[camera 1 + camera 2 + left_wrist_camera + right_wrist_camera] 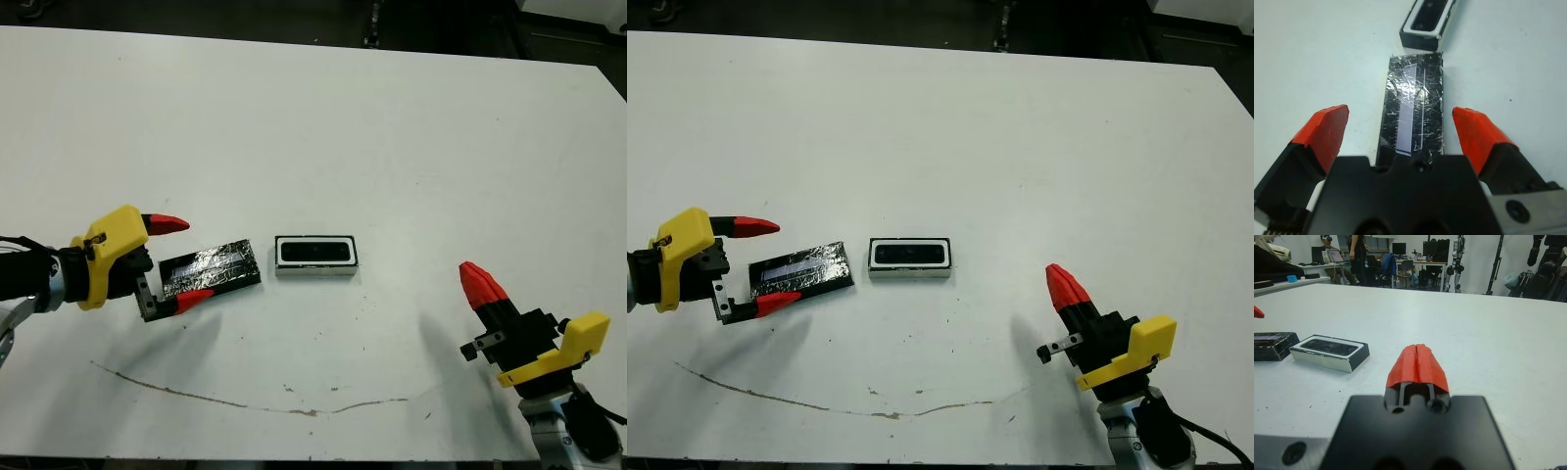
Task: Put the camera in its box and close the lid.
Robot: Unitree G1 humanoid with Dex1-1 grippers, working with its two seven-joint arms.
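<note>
The box (315, 272), a small white-walled tray, lies mid-table with the black camera (315, 253) resting inside it. Just left of it lies the lid (211, 267), a deep glossy black cover with a pale stripe, flat on the table and apart from the box. My left gripper (186, 259) is open, its red fingers straddling the lid's left end; in the left wrist view the lid (1415, 98) sits between the two fingers (1327, 127) without touching them. My right gripper (470, 271) is shut on nothing, low over the table to the right of the box.
A thin dark scuff line (245, 401) runs along the white table (392, 117) near its front edge. Beyond the far edge, the right wrist view shows people (1356, 254), desks and chairs.
</note>
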